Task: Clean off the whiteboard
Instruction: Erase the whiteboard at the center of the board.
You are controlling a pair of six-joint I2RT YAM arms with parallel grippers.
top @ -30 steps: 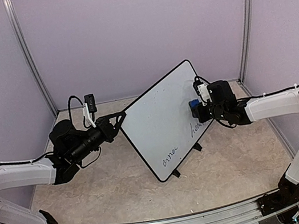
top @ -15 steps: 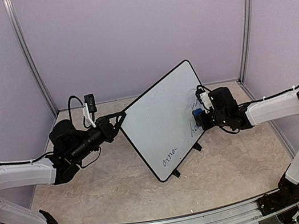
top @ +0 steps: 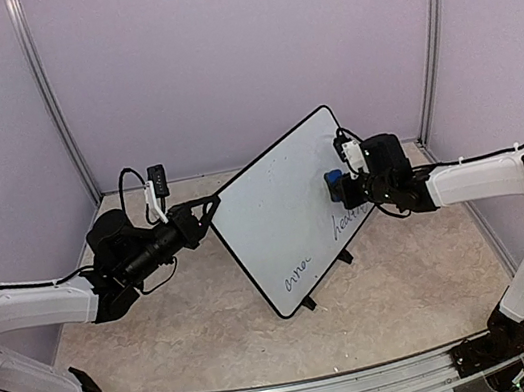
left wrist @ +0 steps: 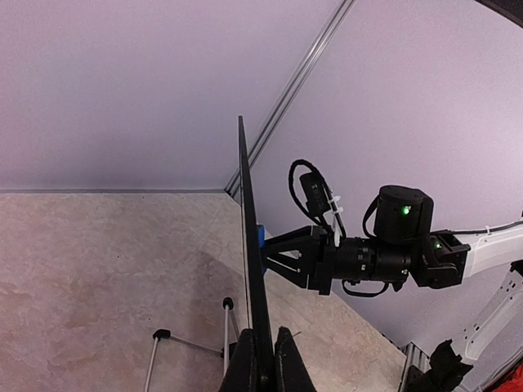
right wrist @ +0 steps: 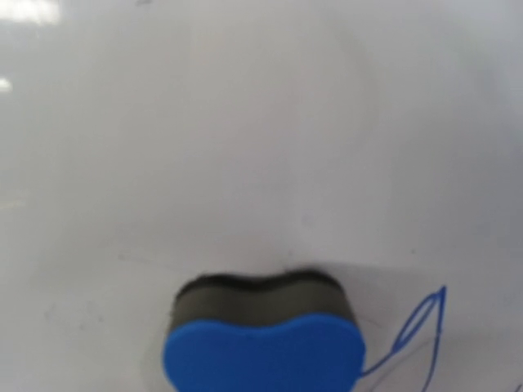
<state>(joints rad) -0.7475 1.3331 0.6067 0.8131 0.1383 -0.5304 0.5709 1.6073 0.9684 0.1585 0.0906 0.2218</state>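
Pale marbled surface (top: 216, 336) between lilac walls (top: 236, 48): nearest you, the left gripper (top: 212, 204) has its fingers pinched shut on the left edge of the whiteboard (top: 274, 204), one finger on either face, bracing it. The board stands mid-surface on its small black feet (top: 308, 303), leaning back and skewed so that one rounded corner points up toward the rear wall. Across it, the right gripper (top: 341, 180) has its fingers closed partway on the eraser (top: 334, 178), blue back outward and dark felt flat against the glossy white face. Over the last second that eraser dipped toward the writing and has now come back up, so it sits above the right-hand word (top: 348, 223) rather than on it. You have not wiped that word out: its loops are legible, one blue stroke (right wrist: 417, 331) lying just beside the eraser in the right wrist view. A second scrawl, the lower word (top: 298, 273), near the bottom rim looks untouched. Judged from this, the upper board is clean and three words remain to be cleared, one of them behind the right gripper.
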